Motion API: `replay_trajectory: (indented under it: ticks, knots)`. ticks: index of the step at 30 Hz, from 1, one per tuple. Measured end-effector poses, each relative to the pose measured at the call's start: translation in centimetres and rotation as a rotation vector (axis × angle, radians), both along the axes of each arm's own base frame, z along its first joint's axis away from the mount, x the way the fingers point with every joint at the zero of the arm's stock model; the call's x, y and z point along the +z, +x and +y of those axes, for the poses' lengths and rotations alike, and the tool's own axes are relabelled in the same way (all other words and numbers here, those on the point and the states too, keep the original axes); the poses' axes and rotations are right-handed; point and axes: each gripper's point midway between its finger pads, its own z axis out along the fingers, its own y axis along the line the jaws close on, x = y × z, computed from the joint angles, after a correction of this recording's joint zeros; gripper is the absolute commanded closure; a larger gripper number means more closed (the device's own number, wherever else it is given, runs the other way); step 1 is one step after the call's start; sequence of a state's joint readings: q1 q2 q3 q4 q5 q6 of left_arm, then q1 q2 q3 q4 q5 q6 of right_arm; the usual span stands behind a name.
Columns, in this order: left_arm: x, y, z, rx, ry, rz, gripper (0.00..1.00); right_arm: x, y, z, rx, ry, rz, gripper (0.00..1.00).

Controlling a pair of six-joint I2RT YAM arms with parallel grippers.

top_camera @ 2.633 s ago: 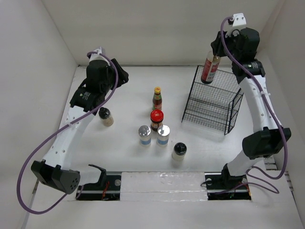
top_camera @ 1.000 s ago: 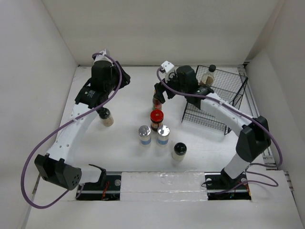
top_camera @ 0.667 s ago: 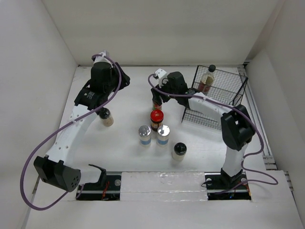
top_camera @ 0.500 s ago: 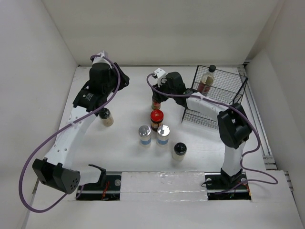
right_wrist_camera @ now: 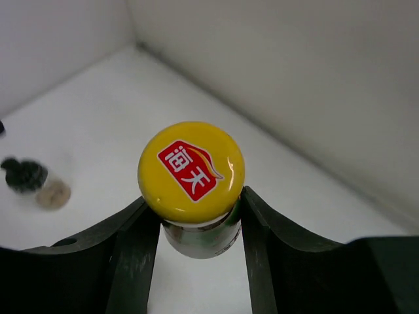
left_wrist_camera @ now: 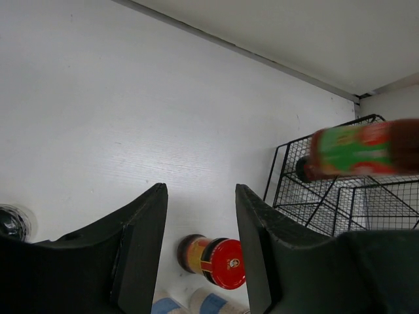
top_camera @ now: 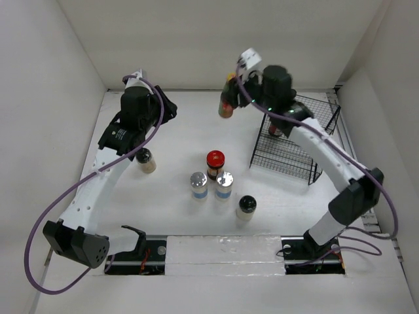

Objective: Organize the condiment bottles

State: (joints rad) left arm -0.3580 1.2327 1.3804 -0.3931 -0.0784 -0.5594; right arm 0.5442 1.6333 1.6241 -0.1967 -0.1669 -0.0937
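My right gripper (top_camera: pixel 232 87) is shut on the neck of the yellow-capped sauce bottle (top_camera: pixel 227 103), held in the air left of the black wire rack (top_camera: pixel 294 147). The right wrist view shows its yellow cap (right_wrist_camera: pixel 191 163) between the fingers (right_wrist_camera: pixel 134 252). The red-lidded jar (top_camera: pixel 215 161), two silver-capped shakers (top_camera: pixel 198 184) (top_camera: pixel 224 184) and a black-capped pale jar (top_camera: pixel 246 207) stand mid-table. A second pale jar (top_camera: pixel 145 159) stands at the left. My left gripper (left_wrist_camera: pixel 200 252) is open and empty above the table, with the red-lidded jar (left_wrist_camera: pixel 219 260) below it. The black-capped bottle is hidden behind my right arm.
The rack stands at the back right against the white walls, and shows in the left wrist view (left_wrist_camera: pixel 327 196). White walls close in the back and both sides. The arm bases (top_camera: pixel 222 252) sit at the near edge.
My right gripper left the black-capped bottle in the rack, closed on the yellow-capped bottle mid-table and lifted it up and back. The left arm has barely moved.
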Motion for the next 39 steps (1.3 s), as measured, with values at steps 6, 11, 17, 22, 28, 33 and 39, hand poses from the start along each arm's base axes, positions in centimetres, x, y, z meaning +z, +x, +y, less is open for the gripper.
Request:
replay_trajectory:
  ticks: [6,11,17,22,28,33,39]
  knots:
    - [0.0,-0.1,-0.2,-0.01,-0.004,0.002,0.58,17.1,-2.2,-11.0,-0.195,0.173,-0.309,0.93]
    - [-0.2,0.0,-0.4,-0.021,-0.006,0.009,0.58,23.3,-4.9,-20.4,-0.43,0.212,-0.431,0.93]
    - [-1.1,0.4,-0.8,-0.031,-0.004,0.033,0.58,19.8,-4.5,-26.8,-0.633,0.164,-0.335,0.95]
    - [-1.4,0.5,-1.1,-0.043,-0.008,0.043,0.58,11.9,-2.2,-30.3,-0.745,0.099,-0.152,0.96]
    - [-1.3,0.5,-1.2,-0.047,-0.011,0.038,0.58,4.3,-0.2,-32.2,-0.798,0.049,0.028,0.96]
    - [-1.3,0.5,-1.2,-0.046,-0.011,0.038,0.58,2.9,0.1,-32.6,-0.809,0.048,0.058,0.96]
    - [-1.3,0.5,-1.2,-0.046,-0.011,0.038,0.58,2.0,0.6,-32.6,-0.809,0.053,0.057,0.96]
